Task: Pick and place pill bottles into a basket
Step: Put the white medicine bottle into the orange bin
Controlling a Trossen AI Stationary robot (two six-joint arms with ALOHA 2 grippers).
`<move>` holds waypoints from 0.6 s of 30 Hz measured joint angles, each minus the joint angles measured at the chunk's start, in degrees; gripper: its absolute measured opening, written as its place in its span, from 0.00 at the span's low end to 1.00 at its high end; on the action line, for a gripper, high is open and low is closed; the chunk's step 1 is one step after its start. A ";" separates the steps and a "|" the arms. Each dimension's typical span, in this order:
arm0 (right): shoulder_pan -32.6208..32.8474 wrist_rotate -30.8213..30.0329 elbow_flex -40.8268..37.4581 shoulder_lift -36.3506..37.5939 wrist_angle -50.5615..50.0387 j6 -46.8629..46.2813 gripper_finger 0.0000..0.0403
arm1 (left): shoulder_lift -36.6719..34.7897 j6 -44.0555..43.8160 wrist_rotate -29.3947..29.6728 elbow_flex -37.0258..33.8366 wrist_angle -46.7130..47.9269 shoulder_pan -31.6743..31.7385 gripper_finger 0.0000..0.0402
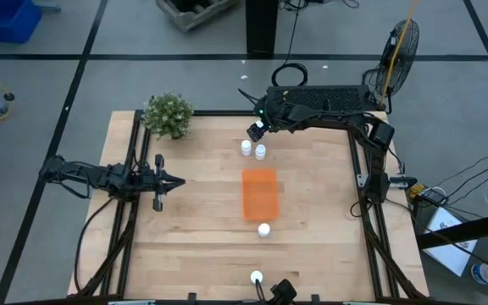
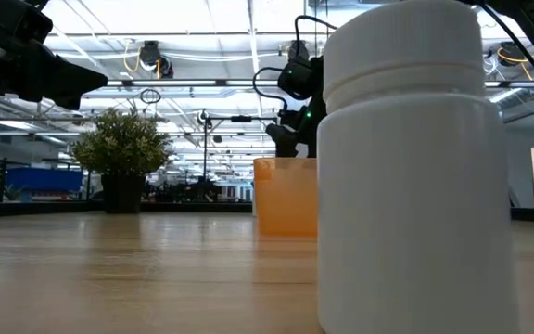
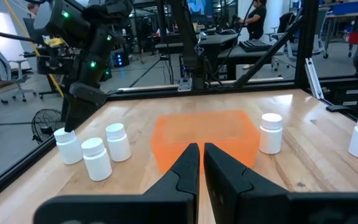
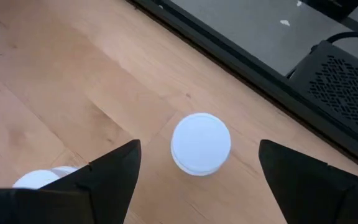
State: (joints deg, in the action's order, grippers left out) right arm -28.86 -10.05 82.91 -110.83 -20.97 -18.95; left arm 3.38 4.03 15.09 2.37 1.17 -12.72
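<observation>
The right gripper (image 4: 197, 180) hangs with fingers spread wide, empty, over a pill bottle (image 4: 201, 143) between them; the orange basket (image 1: 259, 193) lies nearby. The left gripper (image 3: 201, 163) waits clenched.

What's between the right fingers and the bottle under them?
Nothing visible. The right gripper hangs open above the far pill bottle, whose cap shows between the fingers. Two neighbouring bottles stand beside it, toward the basket.
</observation>
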 joint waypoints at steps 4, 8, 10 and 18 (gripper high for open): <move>0.00 1.38 -0.51 0.00 0.40 -0.72 0.79 | 0.00 0.00 0.00 0.01 -0.02 0.00 0.08; -0.01 1.30 -1.75 0.00 1.65 -0.93 0.79 | 0.00 0.00 0.00 0.07 -0.04 0.01 0.08; -0.02 1.34 -2.50 0.00 3.21 -0.98 0.79 | 0.00 0.00 0.00 0.07 -0.04 0.01 0.08; -0.24 2.88 -2.88 -2.28 5.49 -1.22 0.79 | 0.00 0.00 0.00 0.09 -0.06 0.00 0.08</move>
State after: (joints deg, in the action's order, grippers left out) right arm -29.10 -7.17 80.03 -113.11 -15.48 -20.16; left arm 3.38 4.03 15.09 2.46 1.11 -12.72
